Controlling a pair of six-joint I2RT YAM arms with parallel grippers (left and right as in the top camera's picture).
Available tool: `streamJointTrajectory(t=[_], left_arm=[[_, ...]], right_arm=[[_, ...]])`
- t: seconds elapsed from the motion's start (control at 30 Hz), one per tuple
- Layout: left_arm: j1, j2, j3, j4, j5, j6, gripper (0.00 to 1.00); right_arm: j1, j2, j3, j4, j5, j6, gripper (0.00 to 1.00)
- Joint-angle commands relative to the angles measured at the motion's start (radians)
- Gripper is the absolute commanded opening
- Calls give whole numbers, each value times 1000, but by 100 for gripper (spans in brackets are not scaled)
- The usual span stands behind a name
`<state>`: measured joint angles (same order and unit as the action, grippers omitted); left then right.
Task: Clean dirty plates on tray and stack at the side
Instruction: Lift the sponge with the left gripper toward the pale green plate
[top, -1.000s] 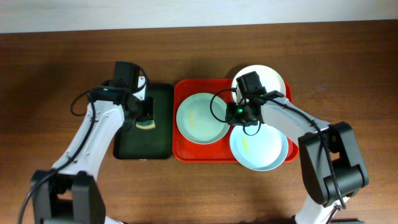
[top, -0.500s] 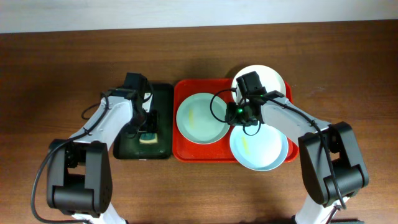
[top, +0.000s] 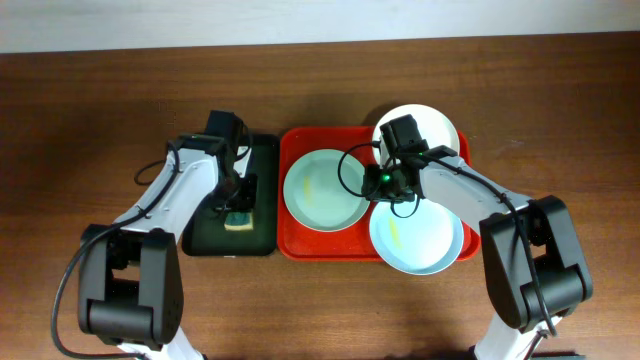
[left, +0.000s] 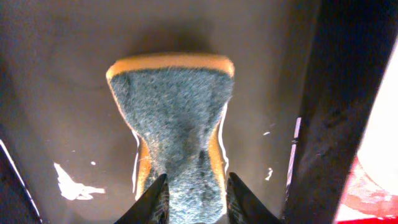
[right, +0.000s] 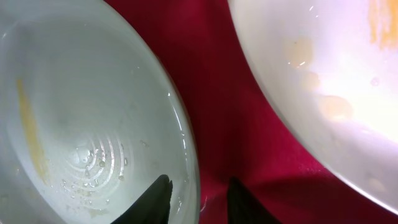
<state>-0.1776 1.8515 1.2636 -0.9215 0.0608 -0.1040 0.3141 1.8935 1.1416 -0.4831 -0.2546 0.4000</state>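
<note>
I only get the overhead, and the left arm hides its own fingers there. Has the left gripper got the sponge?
Observer: Not yet. In the left wrist view the left gripper is part open over the sponge, grey scouring side up.
Operator: And the right one?
Observer: The right gripper is open, with the rim of a mint plate between its fingers.
Operator: Is that plate dirty?
Observer: A yellow streak runs down its inside.
</note>
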Motion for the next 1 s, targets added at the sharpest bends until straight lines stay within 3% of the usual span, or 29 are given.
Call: streamJointTrajectory(t=[0.0,0.63,0.87,0.97], left_arm=[[1,2,-21,16,-13,8,31],[1,2,-97,125,-59,0,33],[1,2,-99,129,-58,0,26],[1,2,-106,133,-57,0,26]], right_arm=[[6,-6,-1,1,5,1,31],[6,-6,-1,0,5,1,31],[6,-6,-1,0,5,1,31],[6,-6,-1,0,5,2,40]])
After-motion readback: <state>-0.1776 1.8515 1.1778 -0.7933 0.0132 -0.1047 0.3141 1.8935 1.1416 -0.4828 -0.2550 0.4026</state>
